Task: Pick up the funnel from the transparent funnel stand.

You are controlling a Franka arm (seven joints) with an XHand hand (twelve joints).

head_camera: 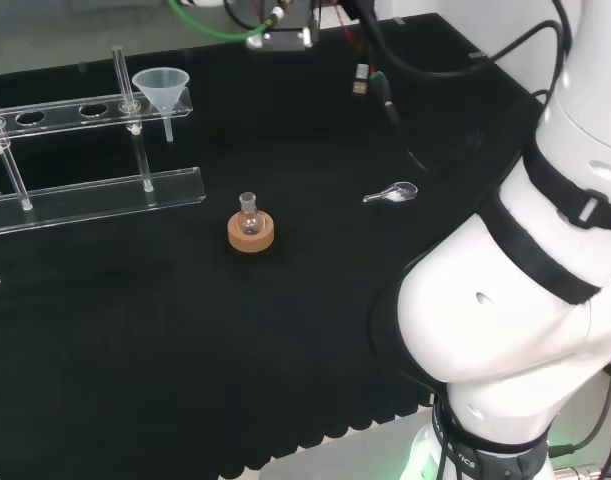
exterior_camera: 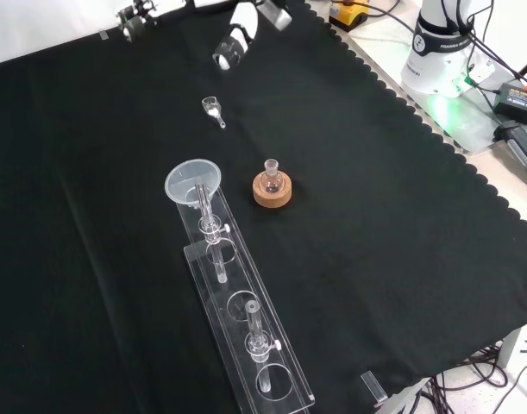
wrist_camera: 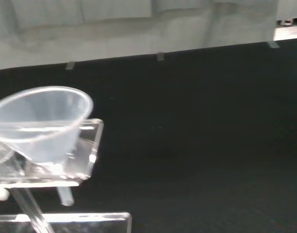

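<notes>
A clear plastic funnel sits upright in the end hole of the transparent stand, at the far left of the cloth in the head view. The front view shows the funnel at the stand's upper end, its stem hanging through the top rail. Part of the black and white hand shows at the top of the front view, well apart from the funnel. In the wrist view the funnel looms close on the stand's rail.
A small round flask rests on a cork ring mid-cloth; in the front view the cork ring lies just right of the funnel. A small clear scoop lies nearer the arm's white links.
</notes>
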